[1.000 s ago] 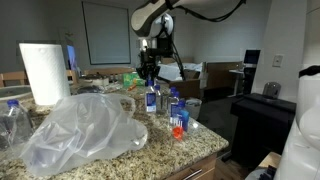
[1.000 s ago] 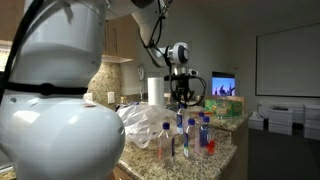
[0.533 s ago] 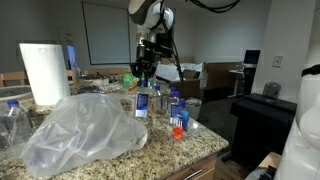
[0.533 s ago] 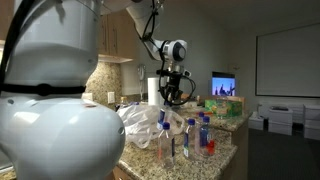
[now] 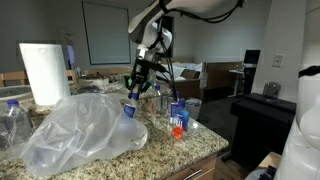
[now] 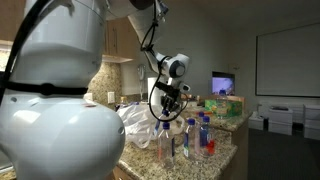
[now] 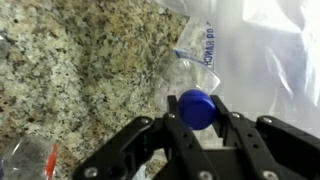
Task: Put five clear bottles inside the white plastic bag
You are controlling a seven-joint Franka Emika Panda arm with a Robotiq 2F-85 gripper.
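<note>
The jaws are clamped on the blue-capped neck of one clear bottle (image 7: 188, 68). In an exterior view this clear bottle (image 5: 130, 106) hangs slanted in the air, with its cap up at the wrist and its base pointing down at the white plastic bag (image 5: 75, 130), over the bag's edge on the worktop (image 5: 195, 147). Only the wrist view shows the cap end-on, with the body running away over the granite beside the film. Only the exterior views show the other bottles (image 5: 178, 118) standing upright nearby.
</note>
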